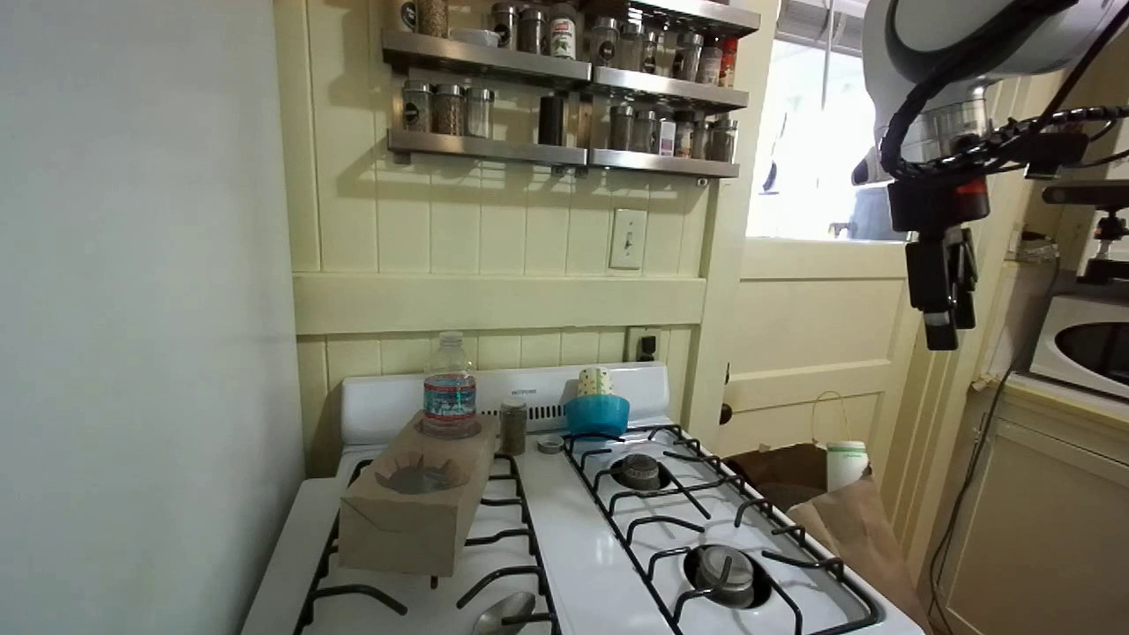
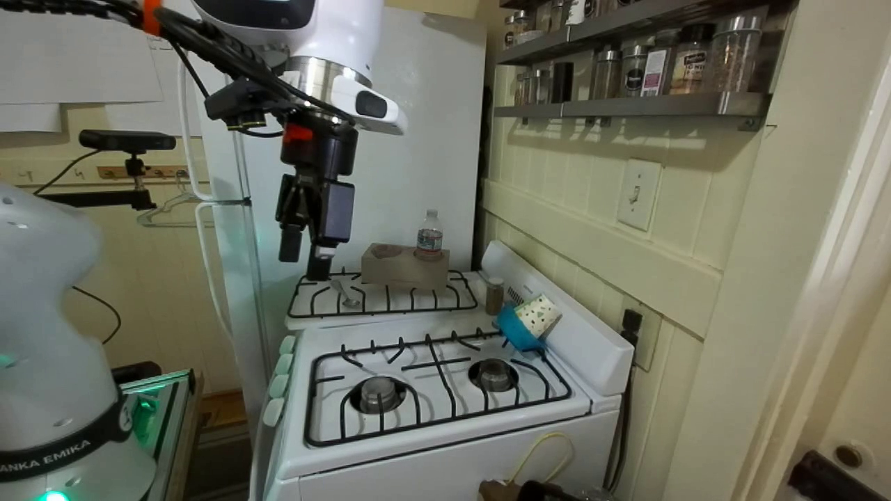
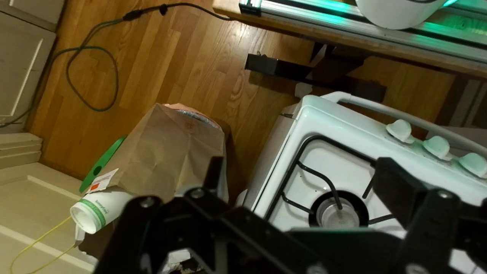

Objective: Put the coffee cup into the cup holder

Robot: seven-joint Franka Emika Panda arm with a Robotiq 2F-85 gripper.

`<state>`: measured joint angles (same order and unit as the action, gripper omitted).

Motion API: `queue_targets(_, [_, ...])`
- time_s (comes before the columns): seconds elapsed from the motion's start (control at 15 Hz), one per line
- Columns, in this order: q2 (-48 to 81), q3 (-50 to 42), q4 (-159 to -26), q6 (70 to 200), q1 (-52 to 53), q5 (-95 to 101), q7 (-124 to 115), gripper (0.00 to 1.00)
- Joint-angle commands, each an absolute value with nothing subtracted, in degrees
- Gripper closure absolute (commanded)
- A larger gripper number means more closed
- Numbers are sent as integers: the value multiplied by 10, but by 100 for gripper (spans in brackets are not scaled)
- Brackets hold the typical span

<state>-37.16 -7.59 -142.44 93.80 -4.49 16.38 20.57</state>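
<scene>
Gripper (image 2: pixel 305 260) hangs pointing down, upper left of the frame in an exterior view. Released: its fingers (image 3: pixel 214 173) stand wide apart across the lower half of the wrist view. Coffee cup (image 1: pixel 595 382), cream with small spots, sits tilted just in front of the stove's back panel (image 1: pixel 547 381), a little right of centre in an exterior view; blue bowl (image 1: pixel 598 416) touches it and hides its lower part. Inside the bowl or merely behind it, cannot tell. Cup holder (image 1: pixel 423 522), brown cardboard, lower left of that frame, resting on a black grate (image 1: pixel 360 588). Clear bottle (image 1: pixel 450 392) upright at its far end; open round well (image 1: pixel 419 479) nearer the bottom edge. Cup and holder well apart. Spice jar (image 1: pixel 512 428) between them, just beside the holder. Spoon (image 1: pixel 504 611) at bottom centre. Paper bag (image 3: pixel 163 152) left of centre in the wrist view, green-banded white cup (image 3: pixel 101 211) at its lower-left corner.
</scene>
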Motion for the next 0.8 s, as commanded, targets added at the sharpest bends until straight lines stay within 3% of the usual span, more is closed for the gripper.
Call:
queue_targets(0.0, [-324,-79,-1398,1021,-42,154,132,0])
queue_targets(0.4, [-150,-55,-1307,1193,-44,115,8,0])
queue_targets(0.67, [-21,-27,-1182,1169,-41,80,-123,0])
queue_targets(0.73, [-90,-36,-1258,1198,-44,99,-70,0])
